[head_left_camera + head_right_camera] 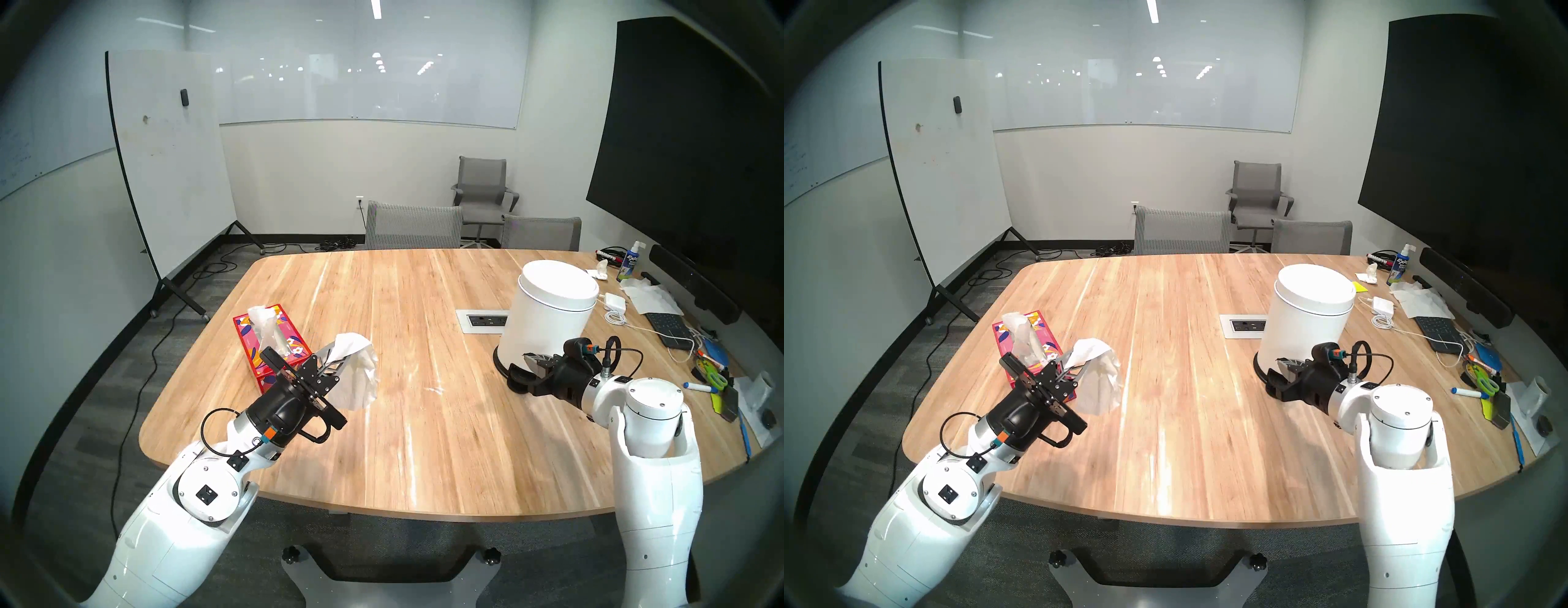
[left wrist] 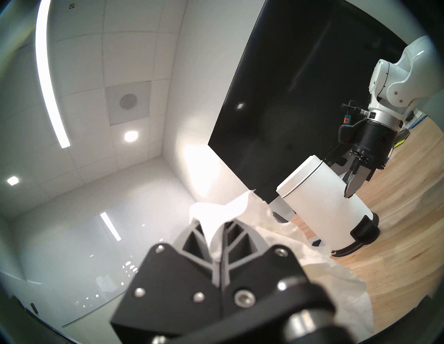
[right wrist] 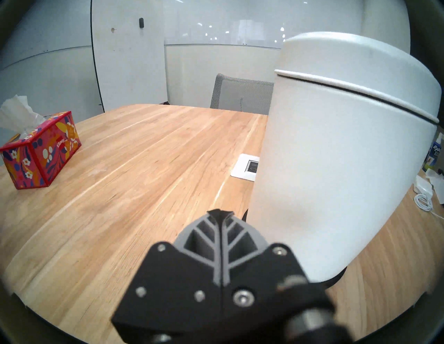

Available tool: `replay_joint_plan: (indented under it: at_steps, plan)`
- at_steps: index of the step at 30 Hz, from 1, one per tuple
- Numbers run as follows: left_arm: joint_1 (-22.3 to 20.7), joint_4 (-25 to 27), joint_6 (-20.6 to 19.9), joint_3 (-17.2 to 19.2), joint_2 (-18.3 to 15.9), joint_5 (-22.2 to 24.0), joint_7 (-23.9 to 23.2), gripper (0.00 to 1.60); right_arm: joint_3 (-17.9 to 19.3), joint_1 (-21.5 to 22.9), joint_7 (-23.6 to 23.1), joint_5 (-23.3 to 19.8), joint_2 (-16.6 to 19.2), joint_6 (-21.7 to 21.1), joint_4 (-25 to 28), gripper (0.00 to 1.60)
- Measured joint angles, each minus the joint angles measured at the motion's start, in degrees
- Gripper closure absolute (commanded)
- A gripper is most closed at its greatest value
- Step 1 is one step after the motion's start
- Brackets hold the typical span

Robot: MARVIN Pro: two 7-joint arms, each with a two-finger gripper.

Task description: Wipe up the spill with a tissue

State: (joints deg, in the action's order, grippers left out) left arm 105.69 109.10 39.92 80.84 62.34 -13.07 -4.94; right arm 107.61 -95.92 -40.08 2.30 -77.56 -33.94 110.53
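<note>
- Nearest me, my left gripper [image 1: 335, 361] pinches the tissue [image 1: 354, 378] between pressed-together fingers; the sheet hangs crumpled and loose in the air above the bench [image 1: 382, 467], clear of the wood.
- The left wrist view confirms the pinch: white paper runs up between the two fingers and drapes off to the side.
- The spill [image 1: 435, 388] I read as the small whitish glossy patch on the bench, right of the hanging tissue and nearer to me than the bin; I cannot tell whether any wetness is left there.
- My right gripper [image 1: 535, 364] is closed on nothing, just in front of the base of the white bin [image 1: 547, 322], above its black pedal.
- Further left sits the red floral tissue box [image 1: 271, 344], another sheet poking up.
- My judgement: the tissue is in hand and held aloft. If the patch is wet, next I lower the sheet onto it and drag; otherwise the bin lid, shut now, needs opening.
</note>
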Motion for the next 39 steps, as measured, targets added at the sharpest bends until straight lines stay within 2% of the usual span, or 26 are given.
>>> replay_joint_plan:
  at_steps: [8,16,25,39]
  plan:
    - [-0.1,-0.6,-1.0,-0.4,0.3,0.6,0.2,1.60,-0.4,-0.6,-1.1,-0.3,-0.4,-4.3,0.3,1.60]
    - [-0.5,-1.0,-0.8,-0.3,0.3,1.0,0.3,1.60,-0.9,1.0,-0.5,1.3,0.5,-6.0,-1.8,1.60]
    - [-1.0,-1.5,-0.6,-0.3,0.3,1.2,0.3,1.60,0.2,2.6,0.2,2.6,1.4,-4.7,-6.9,1.60]
    - [-1.8,-1.7,-1.2,-1.9,0.7,1.1,0.2,1.60,0.3,4.5,-1.0,2.5,2.5,-2.8,-10.3,1.60]
